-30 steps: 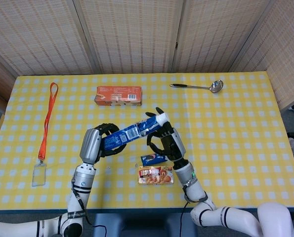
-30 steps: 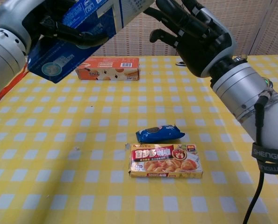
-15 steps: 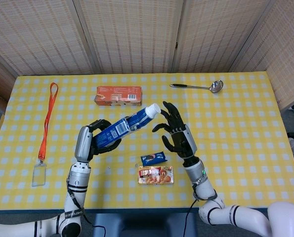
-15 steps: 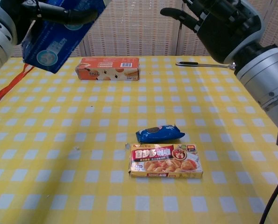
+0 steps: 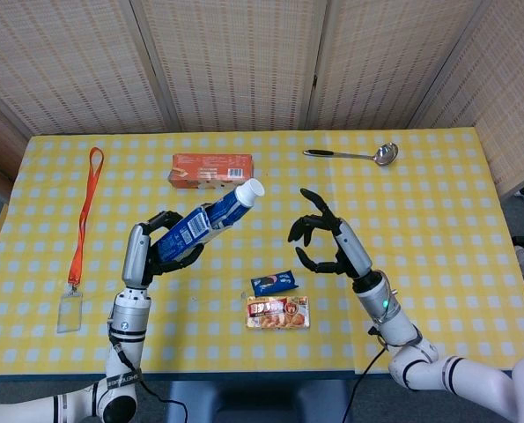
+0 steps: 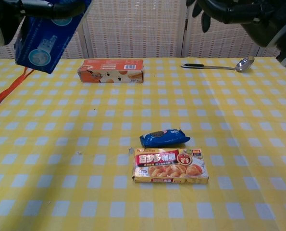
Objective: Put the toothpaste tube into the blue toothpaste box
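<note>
Nearest the robot, the red snack box (image 5: 278,312) and the blue biscuit packet (image 5: 273,283) are seen lying just beside each other on the yellow checked table (image 5: 438,264), untouched.

Above them, the action. The blue toothpaste box (image 5: 191,231) is held aloft in the left hand (image 5: 160,249), fingers wrapped around its lower half, tilted with its open end up and toward the centre. The toothpaste tube (image 5: 242,195) is seen standing out of that open end, its white cap uppermost and only its upper part showing; how deep the rest sits cannot be told.

And the right hand (image 5: 326,244) has been drawn away: a second ago its fingers were at the cap end of the tube, and now it is held well apart from it, fingers spread and loosely curved, nothing in them. The box has also been carried leftward and tilted more steeply. So the tube has been released into the box, and the insertion is judged nearly done but not complete: a last push on the cap, or a tip of the box, is probably needed.

Farther back, the orange carton (image 5: 210,170) is seen, with the orange lanyard (image 5: 83,220) at the left and the ladle (image 5: 354,155) at the far right.
</note>
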`<act>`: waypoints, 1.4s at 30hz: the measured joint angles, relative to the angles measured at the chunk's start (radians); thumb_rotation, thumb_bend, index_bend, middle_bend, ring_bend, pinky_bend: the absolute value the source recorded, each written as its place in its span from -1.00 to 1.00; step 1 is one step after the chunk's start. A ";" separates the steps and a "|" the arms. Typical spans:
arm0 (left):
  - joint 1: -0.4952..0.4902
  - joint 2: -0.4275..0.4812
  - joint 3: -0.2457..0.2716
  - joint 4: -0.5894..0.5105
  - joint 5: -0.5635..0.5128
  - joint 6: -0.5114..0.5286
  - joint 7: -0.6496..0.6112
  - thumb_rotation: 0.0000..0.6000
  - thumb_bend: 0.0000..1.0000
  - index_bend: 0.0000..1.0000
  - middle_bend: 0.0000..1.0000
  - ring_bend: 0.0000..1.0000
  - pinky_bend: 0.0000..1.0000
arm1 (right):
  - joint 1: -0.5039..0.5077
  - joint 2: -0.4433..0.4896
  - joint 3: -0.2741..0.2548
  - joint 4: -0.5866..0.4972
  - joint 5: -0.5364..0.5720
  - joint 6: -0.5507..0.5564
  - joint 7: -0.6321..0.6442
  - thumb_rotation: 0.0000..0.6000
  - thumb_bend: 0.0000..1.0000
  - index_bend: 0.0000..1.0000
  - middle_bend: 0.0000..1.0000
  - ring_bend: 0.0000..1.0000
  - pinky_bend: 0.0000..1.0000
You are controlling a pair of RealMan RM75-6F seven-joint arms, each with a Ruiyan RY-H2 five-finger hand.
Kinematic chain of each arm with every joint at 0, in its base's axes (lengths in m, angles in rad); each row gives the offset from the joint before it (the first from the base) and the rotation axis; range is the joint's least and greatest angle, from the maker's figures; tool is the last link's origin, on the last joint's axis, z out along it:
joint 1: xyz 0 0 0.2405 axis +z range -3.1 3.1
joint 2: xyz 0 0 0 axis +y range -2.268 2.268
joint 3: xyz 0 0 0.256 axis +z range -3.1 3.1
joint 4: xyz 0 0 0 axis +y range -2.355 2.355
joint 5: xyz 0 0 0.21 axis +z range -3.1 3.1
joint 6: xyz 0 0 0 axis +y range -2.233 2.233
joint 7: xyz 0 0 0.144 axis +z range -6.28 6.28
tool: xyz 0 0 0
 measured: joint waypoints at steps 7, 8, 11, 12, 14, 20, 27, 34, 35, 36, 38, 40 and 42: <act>-0.018 -0.045 0.029 0.071 0.037 0.011 0.066 1.00 -0.32 0.21 0.27 0.05 0.16 | 0.016 0.133 -0.011 -0.090 -0.028 -0.021 -0.267 1.00 0.27 -1.00 0.89 0.74 0.93; -0.020 -0.048 0.030 0.076 0.038 0.011 0.072 1.00 -0.32 0.21 0.27 0.05 0.16 | 0.020 0.145 -0.013 -0.106 -0.029 -0.025 -0.275 1.00 0.27 -1.00 0.89 0.74 0.93; -0.032 -0.062 0.024 0.089 0.034 0.007 0.084 1.00 -0.32 0.21 0.27 0.05 0.16 | 0.027 0.161 -0.018 -0.132 -0.031 -0.030 -0.289 1.00 0.27 -1.00 0.89 0.75 0.93; -0.034 -0.064 0.021 0.092 0.033 0.007 0.086 1.00 -0.32 0.21 0.27 0.05 0.16 | 0.029 0.165 -0.019 -0.143 -0.031 -0.031 -0.290 1.00 0.27 -1.00 0.89 0.74 0.93; -0.036 -0.068 0.017 0.095 0.028 0.008 0.087 1.00 -0.32 0.21 0.27 0.05 0.16 | 0.033 0.175 -0.023 -0.168 -0.030 -0.032 -0.290 1.00 0.27 -1.00 0.89 0.74 0.93; -0.046 -0.071 0.010 0.093 0.018 -0.005 0.093 1.00 -0.32 0.21 0.27 0.05 0.16 | 0.051 0.176 -0.039 -0.181 -0.022 -0.052 -0.298 1.00 0.27 -1.00 0.89 0.74 0.93; -0.056 -0.073 0.003 0.076 0.024 0.001 0.119 1.00 -0.32 0.21 0.27 0.05 0.16 | 0.078 0.142 -0.055 -0.163 -0.012 -0.083 -0.304 1.00 0.27 -1.00 0.89 0.75 0.93; -0.063 -0.075 0.000 0.079 0.016 -0.006 0.123 1.00 -0.32 0.21 0.27 0.05 0.16 | 0.110 0.111 -0.069 -0.168 -0.020 -0.112 -0.318 1.00 0.27 -1.00 0.89 0.74 0.93; -0.065 -0.076 -0.001 0.082 0.013 -0.007 0.123 1.00 -0.32 0.21 0.27 0.05 0.16 | 0.116 0.106 -0.072 -0.172 -0.020 -0.119 -0.323 1.00 0.27 -1.00 0.89 0.74 0.93; -0.067 -0.078 -0.002 0.084 0.011 -0.008 0.125 1.00 -0.32 0.21 0.27 0.05 0.16 | 0.119 0.103 -0.073 -0.174 -0.020 -0.123 -0.328 1.00 0.27 -1.00 0.89 0.73 0.93; -0.069 -0.080 -0.003 0.084 0.011 -0.008 0.128 1.00 -0.32 0.21 0.27 0.05 0.16 | 0.127 0.093 -0.076 -0.177 -0.018 -0.136 -0.340 1.00 0.27 -1.00 0.89 0.74 0.94; -0.070 -0.080 -0.002 0.084 0.015 -0.006 0.133 1.00 -0.32 0.21 0.27 0.05 0.15 | 0.134 0.085 -0.079 -0.179 -0.015 -0.147 -0.348 1.00 0.27 -1.00 0.89 0.74 0.94; -0.069 -0.077 -0.001 0.083 0.019 -0.001 0.138 1.00 -0.32 0.21 0.27 0.05 0.16 | 0.139 0.079 -0.080 -0.180 -0.011 -0.148 -0.352 1.00 0.27 -1.00 0.89 0.74 0.93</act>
